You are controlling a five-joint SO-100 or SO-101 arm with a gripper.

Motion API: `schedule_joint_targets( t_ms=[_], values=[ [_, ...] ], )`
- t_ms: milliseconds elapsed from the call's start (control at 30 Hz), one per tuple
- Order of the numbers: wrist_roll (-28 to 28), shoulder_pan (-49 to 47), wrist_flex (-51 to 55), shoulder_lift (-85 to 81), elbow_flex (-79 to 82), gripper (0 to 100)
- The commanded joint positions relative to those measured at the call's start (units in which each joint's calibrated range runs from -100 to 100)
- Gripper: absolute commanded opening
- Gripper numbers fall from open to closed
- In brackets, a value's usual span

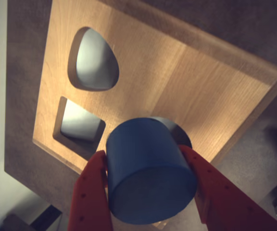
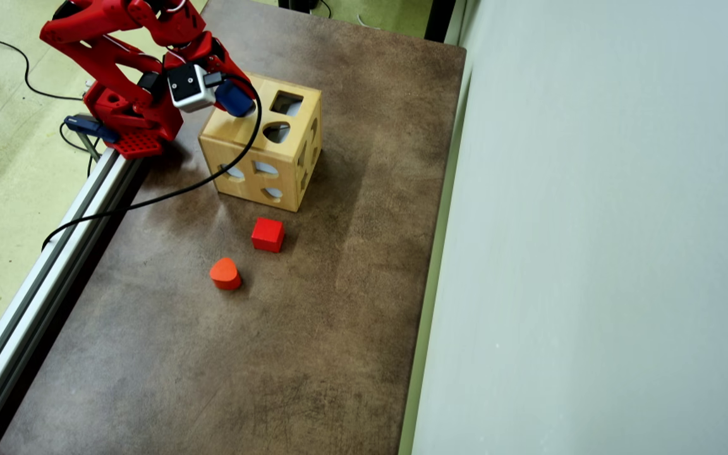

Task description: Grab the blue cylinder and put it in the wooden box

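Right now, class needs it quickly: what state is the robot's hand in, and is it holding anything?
Hand: closed on the blue cylinder, held over the top face of the wooden box.

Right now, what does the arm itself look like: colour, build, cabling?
The arm is bright red plastic throughout, with a perforated red base plate. A pale grey boxy camera module sits at the wrist, and a black cable loops from it across the table. In the wrist view the gripper has two red jaws with small holes.
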Motion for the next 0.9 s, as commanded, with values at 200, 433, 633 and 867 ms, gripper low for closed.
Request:
schedule_joint_targets(
  t_ms=[200,433,633,867],
  values=[
    [-0.1,-0.9,3.4,0.3,-0.9,2],
    [0.0,-0.3,3.5,0.3,-1.0,2],
    [0.1,-0.9,3.5,0.3,-0.9,2],
    [0.2,-1.0,3.5,0.6,-0.4,3]
  ],
)
